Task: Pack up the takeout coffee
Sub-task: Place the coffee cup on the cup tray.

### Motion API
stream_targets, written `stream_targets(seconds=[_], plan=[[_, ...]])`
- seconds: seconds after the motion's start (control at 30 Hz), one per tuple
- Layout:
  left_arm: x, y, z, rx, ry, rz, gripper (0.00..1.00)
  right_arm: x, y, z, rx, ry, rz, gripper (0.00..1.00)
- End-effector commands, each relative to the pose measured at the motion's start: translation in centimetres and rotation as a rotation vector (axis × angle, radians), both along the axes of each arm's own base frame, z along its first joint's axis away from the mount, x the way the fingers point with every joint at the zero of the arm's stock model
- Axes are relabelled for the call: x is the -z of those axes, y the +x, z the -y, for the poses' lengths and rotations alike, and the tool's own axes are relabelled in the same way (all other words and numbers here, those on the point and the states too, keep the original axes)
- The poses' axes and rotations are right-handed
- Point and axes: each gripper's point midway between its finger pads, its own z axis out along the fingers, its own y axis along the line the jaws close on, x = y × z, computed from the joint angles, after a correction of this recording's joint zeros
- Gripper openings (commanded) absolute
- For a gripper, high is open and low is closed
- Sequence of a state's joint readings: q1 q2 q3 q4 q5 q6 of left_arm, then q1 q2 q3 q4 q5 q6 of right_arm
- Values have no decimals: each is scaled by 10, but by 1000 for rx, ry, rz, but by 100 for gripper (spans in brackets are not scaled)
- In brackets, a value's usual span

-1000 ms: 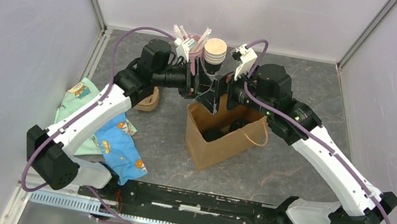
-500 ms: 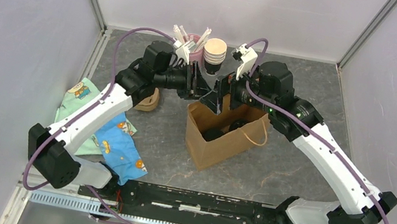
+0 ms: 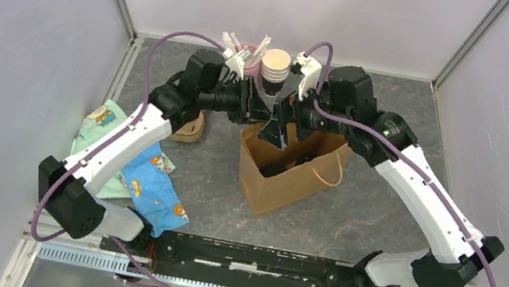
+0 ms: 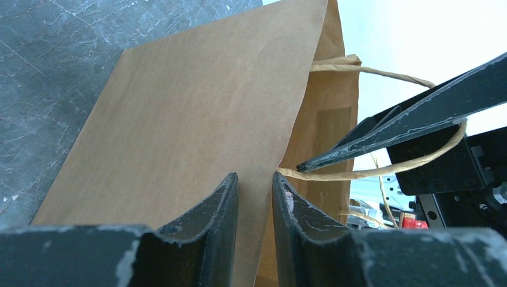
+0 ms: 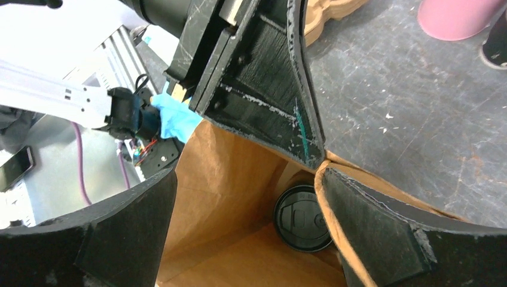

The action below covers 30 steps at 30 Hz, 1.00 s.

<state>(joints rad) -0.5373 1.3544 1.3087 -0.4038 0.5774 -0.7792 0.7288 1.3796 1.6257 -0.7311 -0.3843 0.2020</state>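
The takeout coffee (image 5: 302, 218) stands at the bottom of the brown bag (image 3: 285, 176); only its round black lid shows. My left gripper (image 4: 254, 179) is at the bag's back left corner. Its fingers stand a narrow gap apart, with the bag's paper edge running between them. My right gripper (image 5: 249, 173) hangs wide open over the bag's mouth, and the twine handle lies along the inner face of its right finger (image 5: 382, 227). Nothing is held between its fingers. In the top view both grippers, left (image 3: 258, 113) and right (image 3: 283, 121), meet at the bag's back rim.
A stack of lidless cream-rimmed cups (image 3: 275, 64) and a pink cup (image 3: 249, 60) with straws stand just behind the grippers. A wooden piece (image 3: 190, 131) lies left of the bag, and printed cloths (image 3: 142, 179) lie further left. The bag's twine handle (image 4: 370, 170) loops by my right finger.
My left gripper's fingers have narrowed around the bag's corner edge. My right arm has shifted slightly left and back at the bag's rim, still wide open.
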Motion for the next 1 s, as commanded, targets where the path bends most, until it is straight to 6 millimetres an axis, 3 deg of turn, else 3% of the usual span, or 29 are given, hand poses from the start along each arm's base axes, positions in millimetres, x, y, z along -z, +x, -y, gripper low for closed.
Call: stream_targets(seconds=[0.0,0.17,0.53,0.97], plan=[[0,4,0,1,31,30,33,3,-16,3,-95,-3,-90,98],[0,3,-1,0,31,29,33,10,-17,9,-112,4,-175,98],[-5,5,-1,-3,29,41,33,22,-65,-5,-373,123,-421,98],[-6,7,-6,-31,52,63,33,18,-88,5,-392,165,-471,98]])
